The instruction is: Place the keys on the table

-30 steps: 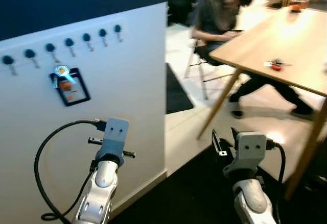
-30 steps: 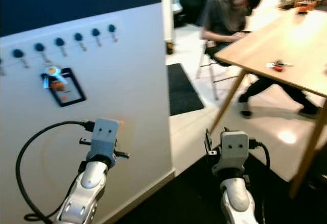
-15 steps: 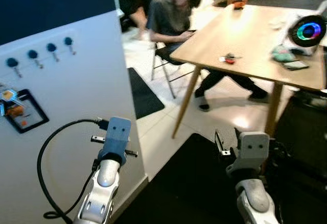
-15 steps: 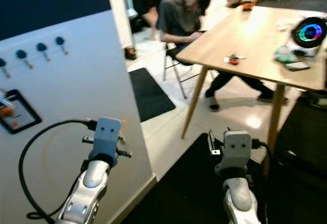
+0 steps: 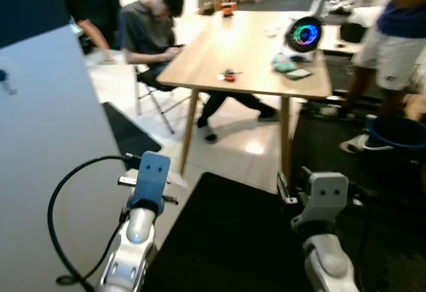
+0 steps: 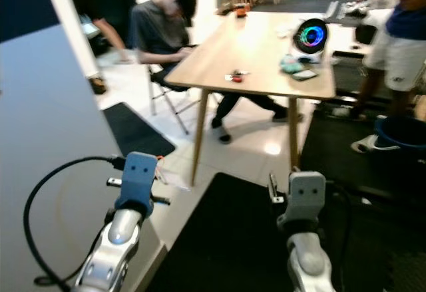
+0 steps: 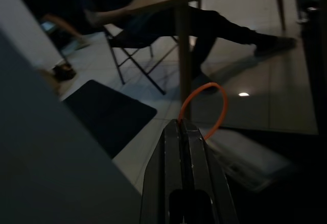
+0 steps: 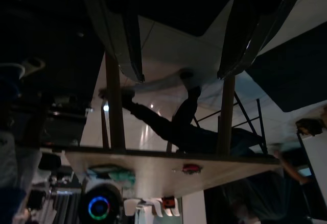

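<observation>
Ahead of both my end effectors stood the wooden table [image 5: 253, 52], well apart from them across pale tile and a black mat [image 5: 226, 239]. My left end effector [image 7: 183, 127] had its two black fingers pressed together, pinching an orange loop [image 7: 212, 106] that arched out past the fingertips; just beyond it lay a flat pale tag or card, too blurred for me to identify. I could not make out actual keys on that loop. My right end effector [image 8: 179, 40] was spread wide and carried nothing, its fingers framing the table's legs and the legs of a seated person [image 5: 150, 26] far beyond. That person sat on a folding chair at the table's near-left corner from my left end effector, bent forward. On the tabletop, far ahead, rested a small red-and-silver object [image 5: 228, 75], a round speaker with a glowing coloured ring [image 5: 304, 34], and teal items [image 5: 287, 66] beside it. Another person [image 5: 393, 46] in white shorts stood beyond my right end effector, near a blue bucket [image 5: 396, 139]. A white wall panel [image 5: 46, 139] rose close beside my left end effector.
</observation>
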You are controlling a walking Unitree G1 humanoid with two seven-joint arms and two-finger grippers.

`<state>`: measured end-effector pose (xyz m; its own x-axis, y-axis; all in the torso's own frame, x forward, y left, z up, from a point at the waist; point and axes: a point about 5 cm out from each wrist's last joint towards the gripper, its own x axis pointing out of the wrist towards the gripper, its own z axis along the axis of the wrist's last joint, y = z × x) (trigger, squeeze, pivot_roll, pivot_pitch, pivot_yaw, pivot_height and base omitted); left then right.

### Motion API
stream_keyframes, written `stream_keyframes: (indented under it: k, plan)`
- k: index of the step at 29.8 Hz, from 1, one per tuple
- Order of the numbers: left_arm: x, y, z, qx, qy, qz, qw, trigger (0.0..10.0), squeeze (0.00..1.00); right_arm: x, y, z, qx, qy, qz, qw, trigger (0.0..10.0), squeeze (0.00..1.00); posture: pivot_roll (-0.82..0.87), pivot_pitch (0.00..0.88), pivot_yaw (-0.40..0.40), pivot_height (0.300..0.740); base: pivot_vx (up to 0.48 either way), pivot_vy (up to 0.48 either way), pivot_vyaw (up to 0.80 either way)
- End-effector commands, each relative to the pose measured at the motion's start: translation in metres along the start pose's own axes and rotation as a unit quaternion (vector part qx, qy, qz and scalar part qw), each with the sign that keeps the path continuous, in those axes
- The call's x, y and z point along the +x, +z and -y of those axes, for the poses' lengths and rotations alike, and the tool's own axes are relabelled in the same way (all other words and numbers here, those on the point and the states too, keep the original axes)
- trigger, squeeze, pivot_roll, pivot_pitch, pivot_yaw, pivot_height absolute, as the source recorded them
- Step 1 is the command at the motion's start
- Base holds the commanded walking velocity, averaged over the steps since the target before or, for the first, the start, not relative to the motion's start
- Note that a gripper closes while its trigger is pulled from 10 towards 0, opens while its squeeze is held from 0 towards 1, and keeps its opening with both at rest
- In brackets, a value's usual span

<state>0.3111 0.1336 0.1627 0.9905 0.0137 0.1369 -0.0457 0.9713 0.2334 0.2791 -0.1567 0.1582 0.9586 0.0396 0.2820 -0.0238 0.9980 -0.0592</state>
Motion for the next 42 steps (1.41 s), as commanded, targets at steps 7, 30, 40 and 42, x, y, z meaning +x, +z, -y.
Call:
stream_keyframes:
  k: [7, 30, 40, 42]
  plan:
    - [-0.002, -0.005, 0.002, 0.002, -0.004, -0.011, 1.000, 10.0, 0.00, -0.002, -0.001, 0.001, -0.002, -0.004, -0.005, 1.000, 10.0, 0.00, 0.02, 0.188, 0.104, 0.740, 0.000, 0.000, -0.77]
    - [0.002, 0.010, 0.006, -0.008, -0.044, 0.020, 0.999, 10.0, 0.00, 0.001, 0.001, -0.004, 0.002, 0.006, 0.004, 1.000, 10.0, 0.00, 0.02, 0.191, 0.106, 0.740, 0.000, 0.000, -0.17]
    - [0.003, 0.020, 0.018, -0.070, -0.061, 0.034, 0.995, 10.0, 0.00, 0.004, 0.004, 0.006, -0.021, 0.014, 0.007, 1.000, 10.0, 0.00, -0.02, 0.184, 0.065, 0.740, 0.000, 0.000, 0.00]
    - [0.004, 0.021, 0.020, -0.073, -0.062, 0.035, 0.995, 10.0, 0.00, 0.005, 0.006, 0.008, -0.025, 0.015, 0.010, 1.000, 10.0, 0.00, -0.03, 0.183, 0.061, 0.740, 0.000, 0.000, 0.00]
